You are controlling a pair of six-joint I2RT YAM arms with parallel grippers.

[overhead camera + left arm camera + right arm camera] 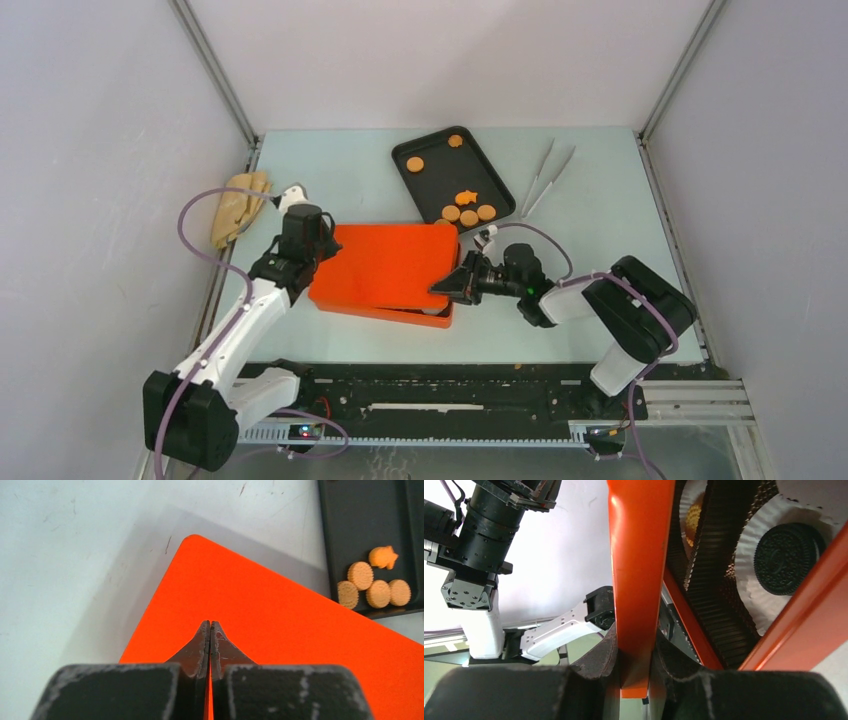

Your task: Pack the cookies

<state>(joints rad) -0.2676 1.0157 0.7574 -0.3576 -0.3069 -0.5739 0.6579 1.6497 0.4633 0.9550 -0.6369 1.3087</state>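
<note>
**Lid pinched at its rim; loose cookies on the tray**

Cookies (469,216) flat and face up on a black tray (432,186), just beyond the right gripper (447,284) on its far side. Four round ones bunched at the tray's near end, touching or nearly so. One fish cookie (383,557) just behind that bunch, long axis across the left wrist view, tail to the right. Two more rounds set apart toward the tray's far end.

Just past the right fingers (596,657), inside an orange box (385,313): a dark cookie (786,557) lying flat in a white liner (754,597). Beside it, an orange-brown cookie in a second liner, only partly seen. Between the two, a dark corrugated insert (719,595).

Over the box, an orange lid (385,262), raised on the right gripper's side enough to show the inside. Lid rim clamped between the right fingers, one on each face.

Left gripper (210,630) pressed fully together with nothing between its tips, poised over the lid near the corner opposite the right gripper. Contact with the lid not possible to tell.

Underneath, a pale green table (330,165), scuffed and scratched in the left wrist view. White walls (450,60) on three sides, with metal posts at the far corners.

Tongs (547,178) on the table beyond the right gripper, beside the tray and apart from it. Tan cloth (238,207) near the left wall, just left of the left gripper.
</note>
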